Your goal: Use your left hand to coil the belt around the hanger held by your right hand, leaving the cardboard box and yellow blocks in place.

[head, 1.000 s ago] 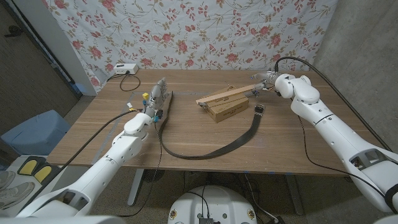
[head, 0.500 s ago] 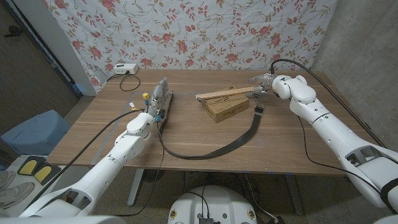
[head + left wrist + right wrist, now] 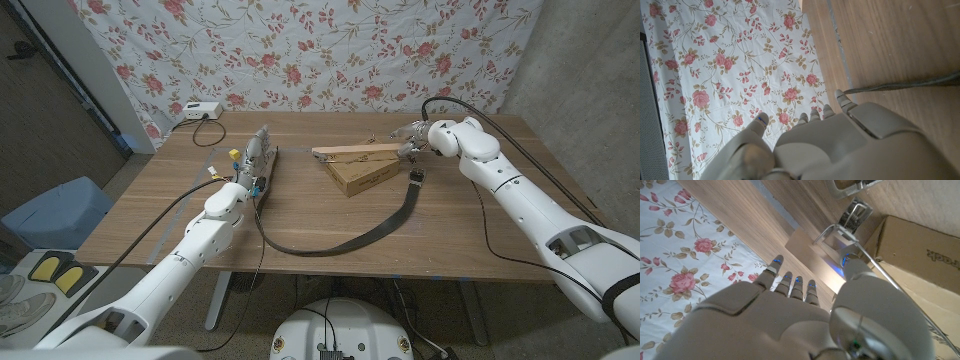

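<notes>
- My right fingers (image 3: pixel 790 282) reach out side by side, and my thumb (image 3: pixel 852 265) lies against the metal wire of the hanger (image 3: pixel 355 152); whether this is a firm pinch, I cannot tell.
- My right hand (image 3: pixel 412 141) is at the right end of the hanger's wooden bar, which lies across the top of the cardboard box (image 3: pixel 366 176).
- My left fingers (image 3: pixel 827 111) are extended and close together, holding nothing.
- My left hand (image 3: pixel 255 160) stands over the left part of the table (image 3: pixel 160 225), just beside the near end of the belt (image 3: pixel 340 238).
- The belt lies on the table in a wide curve, from my left hand round to the buckle (image 3: pixel 417 177) just right of the box.
- No part of the belt is wound around the hanger.
- A white device (image 3: pixel 199 109) with a cable sits at the far left corner of the table.
</notes>
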